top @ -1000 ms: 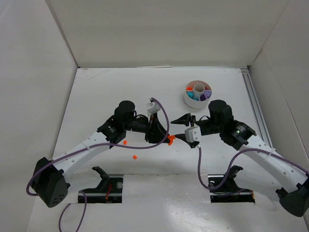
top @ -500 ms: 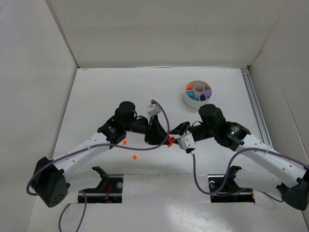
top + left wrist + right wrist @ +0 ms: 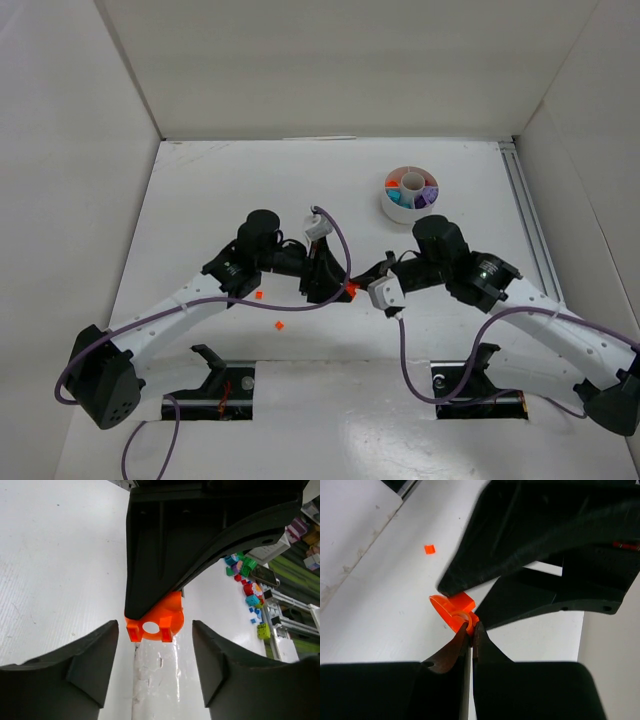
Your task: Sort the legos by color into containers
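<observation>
An orange lego piece [image 3: 351,290] hangs above the table's middle, between the two arms. My right gripper [image 3: 471,626] is shut on its edge [image 3: 454,612]. In the left wrist view the piece [image 3: 156,622] sits under the right gripper's black fingers. My left gripper [image 3: 154,641] is open, with a finger on each side of the piece and a gap to each. From above, the left gripper [image 3: 330,284] and right gripper [image 3: 366,283] meet tip to tip. The white round container [image 3: 411,194] stands at the back right, with coloured legos in its wedges.
Two tiny orange legos lie on the table under the left arm, one [image 3: 258,295] near its forearm and the other [image 3: 279,325] closer to the front. White walls box the table in. A rail [image 3: 525,215] runs along the right edge.
My right gripper moved left to the orange piece and shut on it. My left gripper, which was holding the piece, has opened.
</observation>
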Action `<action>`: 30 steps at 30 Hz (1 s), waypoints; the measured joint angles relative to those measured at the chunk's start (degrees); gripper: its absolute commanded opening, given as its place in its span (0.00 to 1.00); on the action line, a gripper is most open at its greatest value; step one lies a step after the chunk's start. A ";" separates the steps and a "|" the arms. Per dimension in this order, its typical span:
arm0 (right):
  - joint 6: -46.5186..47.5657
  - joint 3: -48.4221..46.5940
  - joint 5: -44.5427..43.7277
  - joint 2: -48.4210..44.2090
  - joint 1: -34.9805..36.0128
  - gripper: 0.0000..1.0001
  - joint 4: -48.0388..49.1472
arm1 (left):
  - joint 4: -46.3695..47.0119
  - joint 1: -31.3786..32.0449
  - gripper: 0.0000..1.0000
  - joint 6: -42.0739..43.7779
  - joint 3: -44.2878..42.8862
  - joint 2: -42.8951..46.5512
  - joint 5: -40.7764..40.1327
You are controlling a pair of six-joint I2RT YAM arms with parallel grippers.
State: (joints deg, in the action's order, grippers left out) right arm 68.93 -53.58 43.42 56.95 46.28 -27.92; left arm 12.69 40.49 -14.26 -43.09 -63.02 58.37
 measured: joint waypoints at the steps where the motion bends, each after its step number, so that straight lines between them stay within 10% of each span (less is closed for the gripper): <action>1: -0.22 -0.02 -0.44 0.11 0.00 0.00 0.02 | 0.00 0.02 0.66 -0.22 0.00 0.00 -0.28; 7: -2.21 -0.07 -4.98 0.48 0.00 0.00 0.07 | -0.24 0.02 1.00 -1.11 0.00 1.25 -3.74; 22: -14.51 -6.99 -40.74 6.82 -8.90 0.00 3.26 | -11.76 -11.63 1.00 -15.78 -0.15 1.33 -27.65; 30: -7.69 -17.81 -40.30 25.77 -23.15 0.00 11.65 | -17.88 -27.69 1.00 -22.34 4.50 1.33 -32.20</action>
State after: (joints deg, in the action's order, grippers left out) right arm 61.23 -71.40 3.11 82.72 23.14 -16.27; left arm -5.19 12.80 -36.60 -38.59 -61.69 26.17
